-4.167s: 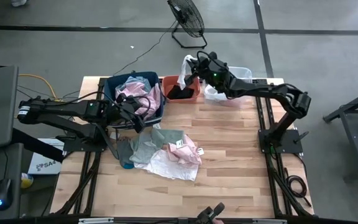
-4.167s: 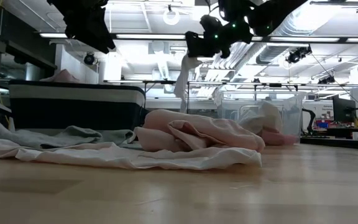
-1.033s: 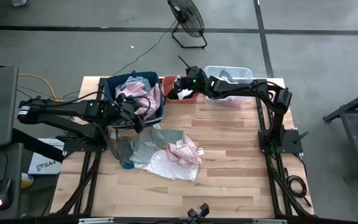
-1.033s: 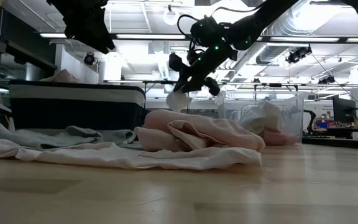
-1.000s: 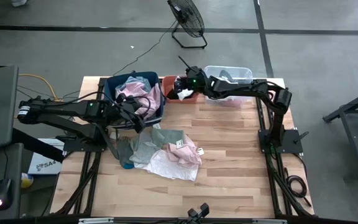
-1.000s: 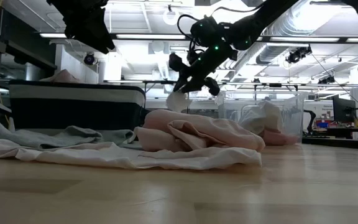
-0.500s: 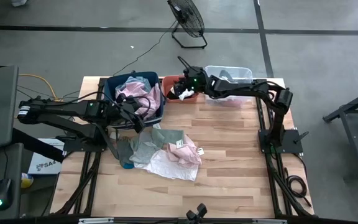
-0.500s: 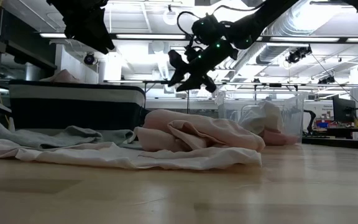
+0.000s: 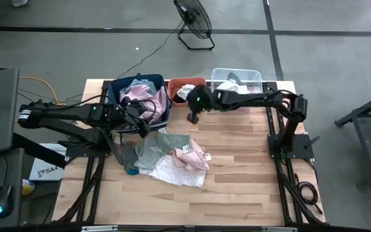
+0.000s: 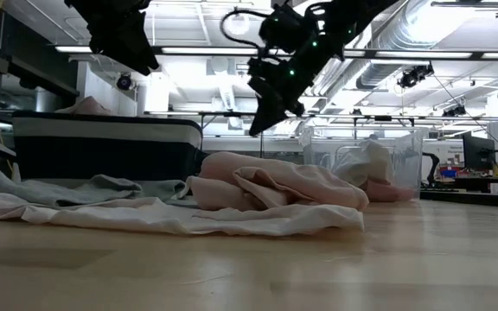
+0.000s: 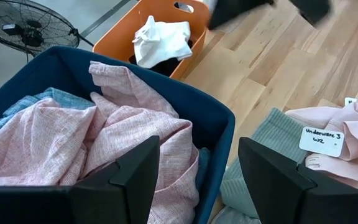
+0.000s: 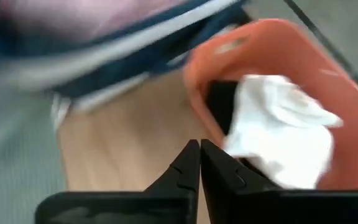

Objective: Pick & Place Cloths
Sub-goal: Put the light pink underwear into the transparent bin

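White cloth [image 11: 162, 40], orange bin [image 11: 143, 18]

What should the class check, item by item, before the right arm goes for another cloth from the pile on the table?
1. White cloth lies inside the orange bin: ok.
2. Right gripper is empty, fingers together: ok.
3. Right gripper is out of the orange bin, above the bare table: ok.
4. Left gripper is open, holds nothing, and hovers by the blue bin, away from the right arm's likely path: ok.
5. The pile, with the pale pink cloth on top, is free of both arms: ok.
6. How the pile's cloths overlap underneath: cannot tell.
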